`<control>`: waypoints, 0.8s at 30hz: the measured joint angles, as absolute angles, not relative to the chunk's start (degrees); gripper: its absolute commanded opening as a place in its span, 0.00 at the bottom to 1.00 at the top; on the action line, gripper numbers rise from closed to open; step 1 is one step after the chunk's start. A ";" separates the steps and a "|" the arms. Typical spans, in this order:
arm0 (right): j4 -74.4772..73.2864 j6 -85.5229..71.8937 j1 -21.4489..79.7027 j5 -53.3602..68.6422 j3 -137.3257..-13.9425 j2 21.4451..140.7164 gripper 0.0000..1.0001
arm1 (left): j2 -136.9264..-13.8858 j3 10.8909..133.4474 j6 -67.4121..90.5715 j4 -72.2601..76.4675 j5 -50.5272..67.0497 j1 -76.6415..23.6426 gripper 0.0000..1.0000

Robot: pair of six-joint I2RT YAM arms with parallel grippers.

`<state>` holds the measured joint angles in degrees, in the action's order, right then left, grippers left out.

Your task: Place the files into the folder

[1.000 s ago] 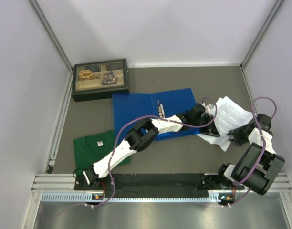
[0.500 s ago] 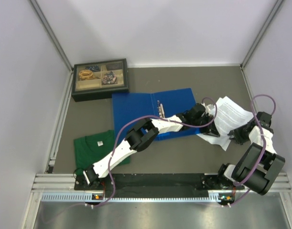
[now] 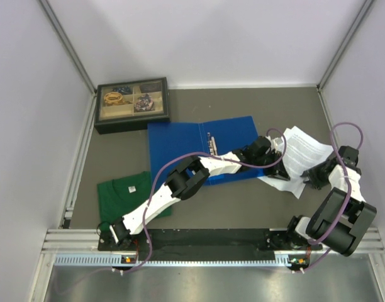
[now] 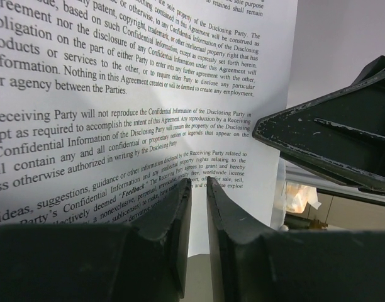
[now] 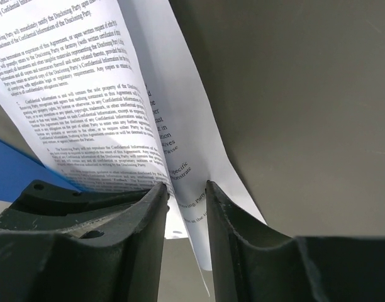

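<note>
Only the right arm (image 3: 343,201) has crept slightly up-frame. On the tabletop (image 3: 243,107), the folder (image 3: 180,141) lies open mid-frame, with the files (image 3: 306,151) not yet inside, at its right edge. Shirt (image 3: 126,195) and box (image 3: 131,104) lie left, unobstructing. Left jaws are nearly clenched over the print; right jaws straddle a sheet edge, grip unclear.

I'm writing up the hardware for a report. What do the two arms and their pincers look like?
The left arm and right arm have white links, bulky black joints and a looping purple cable each. The left pincer and right pincer have dark, tapered fingers with scuffed edges.
</note>
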<state>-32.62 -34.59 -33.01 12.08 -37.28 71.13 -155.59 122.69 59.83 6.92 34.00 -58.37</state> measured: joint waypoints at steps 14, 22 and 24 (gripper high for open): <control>-34.59 -34.02 -31.31 11.46 -39.11 71.11 0.35 | -155.94 122.91 59.86 7.33 34.63 -58.26 0.22; -36.71 -33.15 -30.61 11.44 -39.88 71.02 0.36 | -155.98 122.91 59.86 7.46 34.74 -58.24 0.22; -37.15 -32.95 -30.55 11.44 -40.12 70.91 0.36 | -156.03 122.91 59.86 7.53 34.85 -58.22 0.22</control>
<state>-37.15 -32.95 -30.55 11.44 -40.12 70.91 -156.03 122.91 59.86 7.53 34.85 -58.22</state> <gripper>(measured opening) 0.362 0.219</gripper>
